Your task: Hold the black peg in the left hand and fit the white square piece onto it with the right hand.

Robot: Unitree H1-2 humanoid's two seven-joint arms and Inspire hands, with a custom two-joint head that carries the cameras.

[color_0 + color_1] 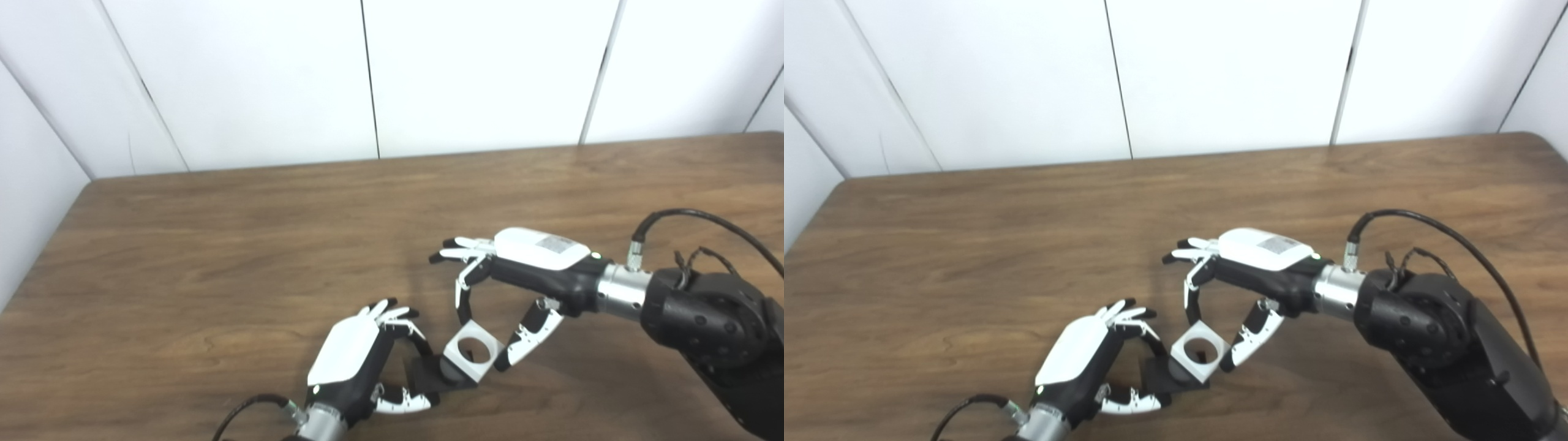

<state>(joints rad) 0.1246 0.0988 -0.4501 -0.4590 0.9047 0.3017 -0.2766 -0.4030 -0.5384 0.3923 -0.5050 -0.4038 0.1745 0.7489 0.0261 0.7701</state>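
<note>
My left hand grips the black peg by its flat base, low over the table. My right hand pinches the white square piece by opposite edges (rigid, light, probably slick), its hole just above the peg, touching.

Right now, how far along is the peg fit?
Done: left hand grips the black peg base; right hand pinches the white square piece. In hand: the piece sits tilted at the peg's top, hole over it. Left: square it up and push down; whether it is seated is unclear.
</note>
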